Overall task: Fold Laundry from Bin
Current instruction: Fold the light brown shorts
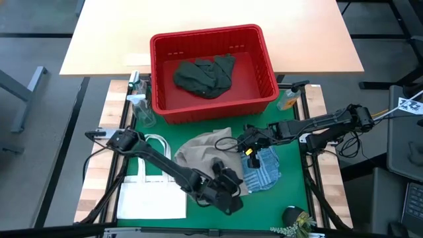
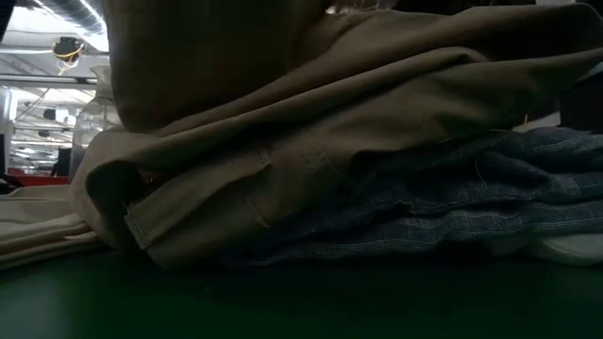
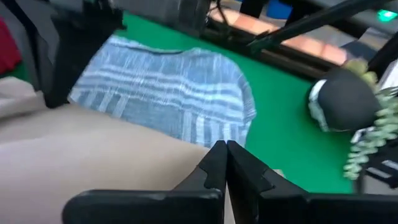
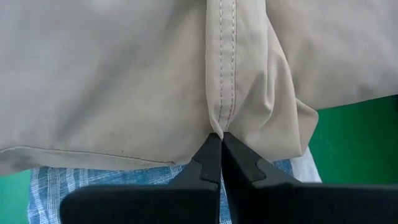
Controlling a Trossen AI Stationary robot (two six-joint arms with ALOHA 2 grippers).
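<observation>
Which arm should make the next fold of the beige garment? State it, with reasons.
Likely the right. The right gripper is shut on the beige garment at a stitched seam, ready to pull. The left gripper is also shut at that cloth's edge, better placed to pin it.

Tan garment (image 4: 124,81): matt woven cloth, stitched seam, creased. Striped garment (image 3: 168,93): thin blue-white weave, slightly rough. Bin (image 1: 264,63), upper centre: glossy red moulded plastic holding dark green matt cloth (image 1: 203,76). Mat (image 3: 280,137): flat green, probably felt. Tote bag (image 1: 151,198), lower left: white matt fabric.
</observation>
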